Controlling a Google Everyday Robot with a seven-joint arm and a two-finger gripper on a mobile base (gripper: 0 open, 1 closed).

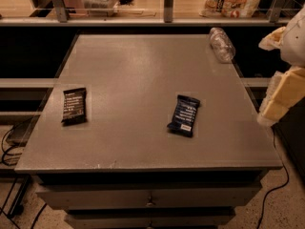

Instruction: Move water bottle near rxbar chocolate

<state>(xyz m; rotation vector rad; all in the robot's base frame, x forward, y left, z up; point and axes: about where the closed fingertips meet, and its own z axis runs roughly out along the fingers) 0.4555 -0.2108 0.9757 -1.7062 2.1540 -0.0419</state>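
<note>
The water bottle, small and clear, lies on its side at the far right corner of the grey table. The rxbar chocolate, a flat black wrapper with white text, lies near the table's left edge. My gripper, pale cream, hangs off the table's right edge, level with the middle of that edge. It is well nearer than the bottle and far right of the black bar, and touches neither.
A navy-blue bar wrapper with a white label patch lies right of the table's centre. A shelf rail with bags and a box behind it runs along the far side. Drawers sit under the front edge; cables lie on the floor at both sides.
</note>
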